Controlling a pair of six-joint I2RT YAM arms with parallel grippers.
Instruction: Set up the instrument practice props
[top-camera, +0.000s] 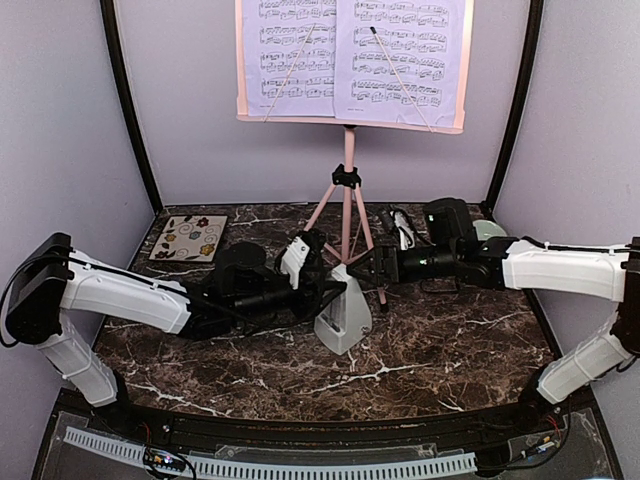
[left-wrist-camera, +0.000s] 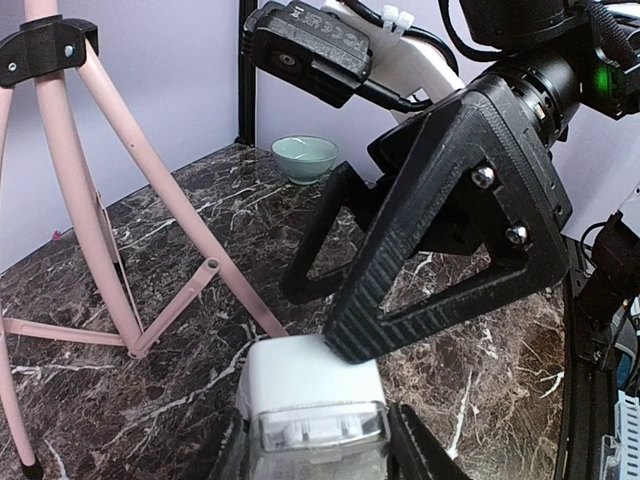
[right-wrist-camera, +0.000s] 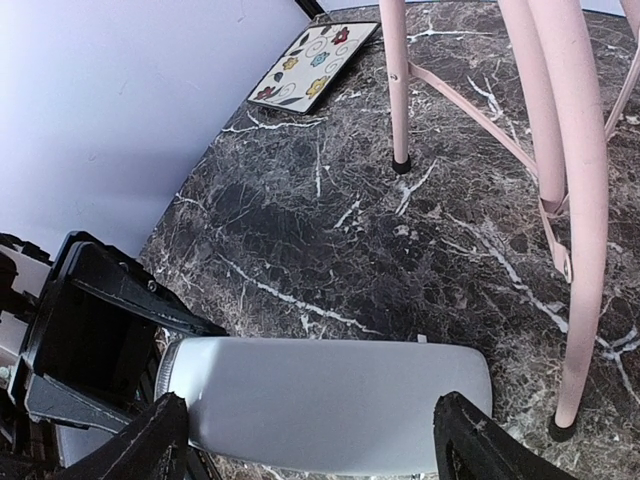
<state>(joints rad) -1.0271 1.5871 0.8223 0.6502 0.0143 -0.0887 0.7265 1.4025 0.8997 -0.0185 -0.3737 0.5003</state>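
Now | metronome (top-camera: 343, 318) stands mid-tabletop (top-camera: 450, 350), just before the stand (top-camera: 348, 200) legs | left gripper (top-camera: 325, 290) pinches it; right gripper (top-camera: 358, 268) spread wide astride it, one finger (left-wrist-camera: 430, 250) touching its top | risk: crowded grippers tip it or shove it into a leg, shaking stand and pages (top-camera: 400, 55)

A dark marble table (top-camera: 430, 350) with white veins lies under both pincers, closed in by pale lilac walls (top-camera: 60, 120) and black corner posts (top-camera: 130, 110). A square tile (top-camera: 189, 238) painted with flowers lies flat well to the left of the left pincer (top-camera: 325, 290) and farther back, while a small pale green bowl (left-wrist-camera: 304, 157) stands behind the right pincer (top-camera: 358, 270) and to its right, near the back wall. The small white and black thing (top-camera: 402, 228) at the right pincer is its own wrist camera and mount.
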